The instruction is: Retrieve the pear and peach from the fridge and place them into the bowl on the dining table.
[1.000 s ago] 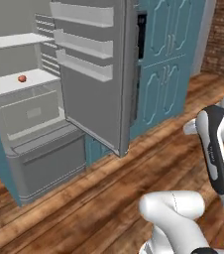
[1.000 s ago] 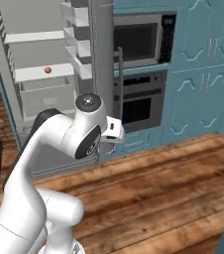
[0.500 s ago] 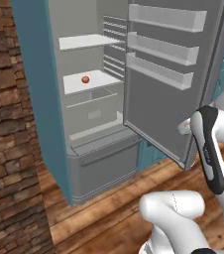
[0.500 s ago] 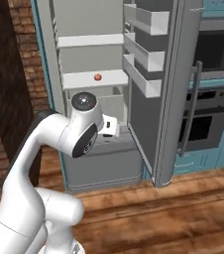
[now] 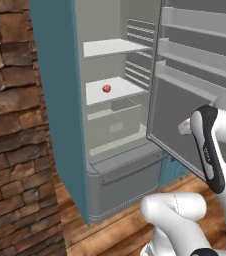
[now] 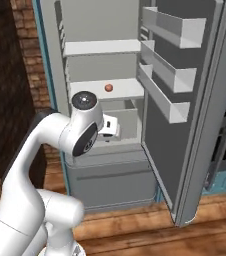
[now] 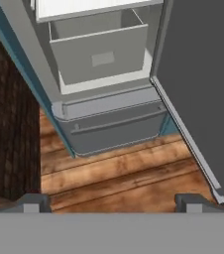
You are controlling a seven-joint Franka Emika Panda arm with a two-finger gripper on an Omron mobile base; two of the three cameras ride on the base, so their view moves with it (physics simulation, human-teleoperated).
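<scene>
Left base view: the fridge [image 5: 120, 125] stands with its door [image 5: 195, 85] swung wide to the right, beside a brick wall [image 5: 15, 130]. A small orange-red peach [image 5: 106, 88] sits alone on the middle white shelf [image 5: 116, 90], toward the front and well clear of the walls. The shelf above it looks bare, and I cannot make out a pear from here. The robot's arm [image 5: 210, 145] rises at the lower right, well short of the shelves.

Right base view: the same peach [image 6: 108, 88] rests on that shelf, near its middle, with the door bins [image 6: 170, 75] off to the right. The arm's wrist and hand are in front of the drawer below, lower than the fruit and well apart from it.

Hand view: the camera looks down at the lower drawer [image 7: 104, 52], the freezer front [image 7: 114, 126] and the wooden floor [image 7: 119, 178]. The two fingertips [image 7: 33, 202] of the hand [image 7: 111, 203] stand far apart at the bottom corners, so the hand is wide open and holds nothing.

The peach is likely light, smooth and roundish, so it may roll or slip, and it would bruise under a hard squeeze. A gentle pinch across its widest part, from the open front of the shelf, seems best.
</scene>
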